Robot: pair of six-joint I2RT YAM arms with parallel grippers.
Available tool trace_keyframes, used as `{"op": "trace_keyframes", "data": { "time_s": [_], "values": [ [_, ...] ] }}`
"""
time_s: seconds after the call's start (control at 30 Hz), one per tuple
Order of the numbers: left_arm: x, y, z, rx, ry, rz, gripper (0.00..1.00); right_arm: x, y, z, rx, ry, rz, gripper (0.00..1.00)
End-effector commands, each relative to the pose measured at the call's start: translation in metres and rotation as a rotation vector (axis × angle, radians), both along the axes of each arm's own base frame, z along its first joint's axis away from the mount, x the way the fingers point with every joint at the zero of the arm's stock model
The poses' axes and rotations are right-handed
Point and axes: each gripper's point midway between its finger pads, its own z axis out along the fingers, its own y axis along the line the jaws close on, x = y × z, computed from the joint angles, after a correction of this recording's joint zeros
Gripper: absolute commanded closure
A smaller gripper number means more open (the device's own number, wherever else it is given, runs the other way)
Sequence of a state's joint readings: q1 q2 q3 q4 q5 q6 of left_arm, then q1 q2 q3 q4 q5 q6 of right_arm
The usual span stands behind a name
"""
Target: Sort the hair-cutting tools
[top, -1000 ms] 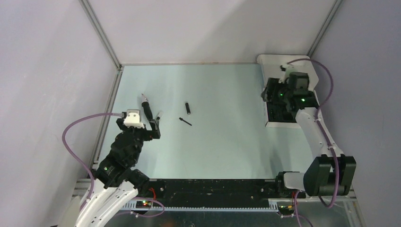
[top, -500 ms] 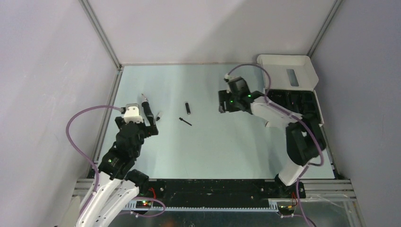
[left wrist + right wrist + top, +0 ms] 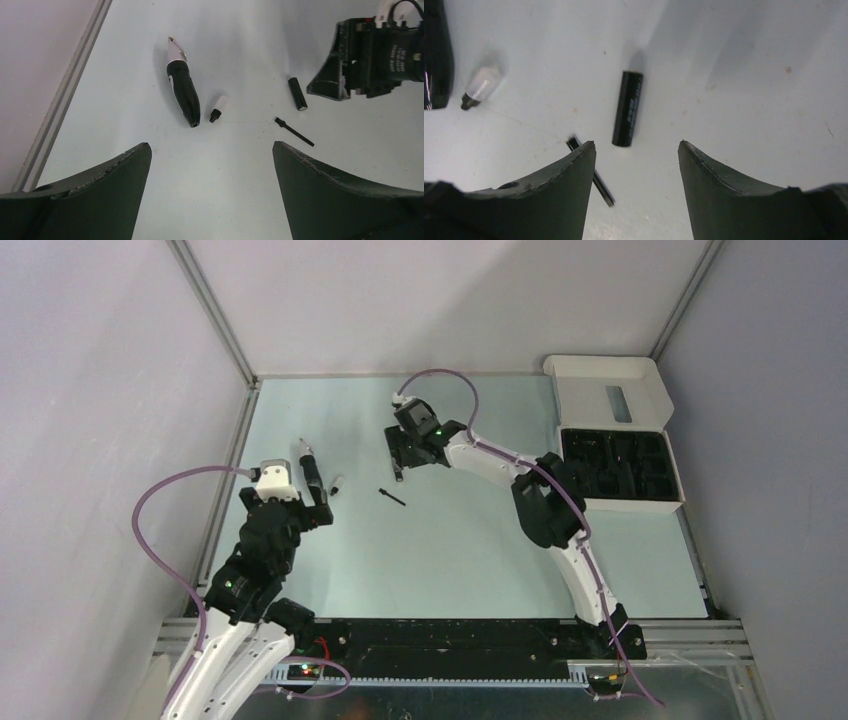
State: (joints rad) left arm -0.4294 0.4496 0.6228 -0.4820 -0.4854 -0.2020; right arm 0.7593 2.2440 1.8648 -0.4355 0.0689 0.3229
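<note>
The hair-cutting tools lie loose on the pale table. The black trimmer body [image 3: 311,473] [image 3: 183,92] with its silver tip is at the left. A small white-capped piece [image 3: 336,484] [image 3: 218,107] [image 3: 481,85] lies beside it. Further right are a short black cylinder [image 3: 398,473] [image 3: 297,93] [image 3: 628,108] and a thin stick [image 3: 392,497] [image 3: 294,132] [image 3: 599,185]. My left gripper [image 3: 288,508] [image 3: 210,150] is open and empty, just short of the trimmer body. My right gripper [image 3: 405,455] [image 3: 636,147] hovers open over the cylinder, which lies just ahead of its fingertips.
The white box [image 3: 575,502] with its black moulded insert sits at the right edge, its lid [image 3: 610,390] folded back. The right arm [image 3: 540,500] stretches across the table from there. Metal frame rails [image 3: 225,490] border the left side.
My right arm has swung from the box at the right across to the middle, and now stands over the short cylinder. Its jaws narrowed slightly. The left gripper shifted slightly.
</note>
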Motion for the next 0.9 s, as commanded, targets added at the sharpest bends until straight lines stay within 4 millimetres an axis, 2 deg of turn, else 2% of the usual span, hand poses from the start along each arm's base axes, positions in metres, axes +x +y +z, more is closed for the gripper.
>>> {"op": "trace_keyframes", "data": {
  "time_s": [0.0,0.03,0.07,0.3,0.43,0.47,0.57,0.6,0.63,0.67,0.73,0.87],
  "values": [
    [0.002,-0.003,0.014,-0.036,-0.044,-0.008,0.02,0.015,0.016,0.005,0.016,-0.009,-0.036,0.35],
    [0.002,-0.003,0.014,-0.037,-0.046,-0.010,0.02,0.015,0.018,-0.005,0.008,0.004,-0.036,0.37],
    [0.002,-0.003,0.014,-0.038,-0.046,-0.011,0.02,0.017,0.022,-0.004,0.017,-0.001,-0.038,0.38],
    [0.001,-0.004,0.014,-0.040,-0.050,-0.017,0.02,0.023,0.030,-0.029,-0.007,0.019,-0.041,0.48],
    [0.001,-0.004,0.015,-0.040,-0.052,-0.018,0.02,0.024,0.031,-0.038,-0.028,0.023,-0.042,0.56],
    [0.001,-0.004,0.015,-0.040,-0.052,-0.019,0.02,0.024,0.030,-0.040,-0.036,0.022,-0.045,0.61],
    [0.001,-0.005,0.015,-0.040,-0.052,-0.021,0.02,0.021,0.022,-0.044,-0.069,0.029,-0.053,0.74],
    [0.001,-0.005,0.015,-0.039,-0.052,-0.021,0.02,0.020,0.021,-0.038,-0.067,0.020,-0.054,0.80],
    [0.001,-0.005,0.014,-0.039,-0.051,-0.022,0.02,0.016,0.015,-0.045,-0.087,0.030,-0.055,0.82],
    [0.002,-0.005,0.014,-0.039,-0.051,-0.022,0.02,0.017,0.014,-0.036,-0.077,0.015,-0.056,0.87],
    [0.002,-0.006,0.014,-0.039,-0.050,-0.025,0.02,0.013,0.003,-0.033,-0.086,0.016,-0.059,0.95],
    [0.002,-0.007,0.013,-0.040,-0.047,-0.033,0.02,0.005,-0.022,-0.023,-0.125,0.015,-0.053,0.98]
  ]
}}
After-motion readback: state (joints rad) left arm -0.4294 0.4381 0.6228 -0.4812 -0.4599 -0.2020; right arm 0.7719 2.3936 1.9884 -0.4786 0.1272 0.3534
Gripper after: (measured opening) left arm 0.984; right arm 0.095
